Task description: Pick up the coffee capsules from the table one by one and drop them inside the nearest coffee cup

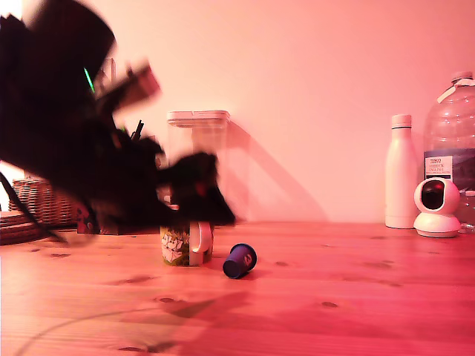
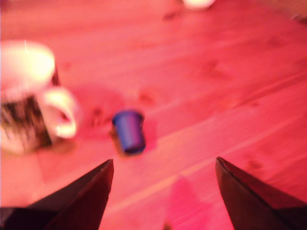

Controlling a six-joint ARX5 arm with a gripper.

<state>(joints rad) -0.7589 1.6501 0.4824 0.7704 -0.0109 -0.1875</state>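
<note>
Approaching with gripper [image 2: 163, 191] spread wide, holding nothing, blurred above the coffee cup [image 1: 185, 243] at centre-left of the exterior frame. Aligning over the capsule [image 1: 240, 260], lying tipped on the table [image 1: 356, 297] just right of the cup handle at lower centre. Lowering squarely, still short of the tapered body, closing gently. Counting: one capsule, one cup.

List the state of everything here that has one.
Capsule: on its side on the table, beside the mug, untouched.
Mug: upright, handle toward the capsule.
Claw: open, empty, above the table.
White bottle: upright, capped.
Clear canister: upright, lid on.
</note>
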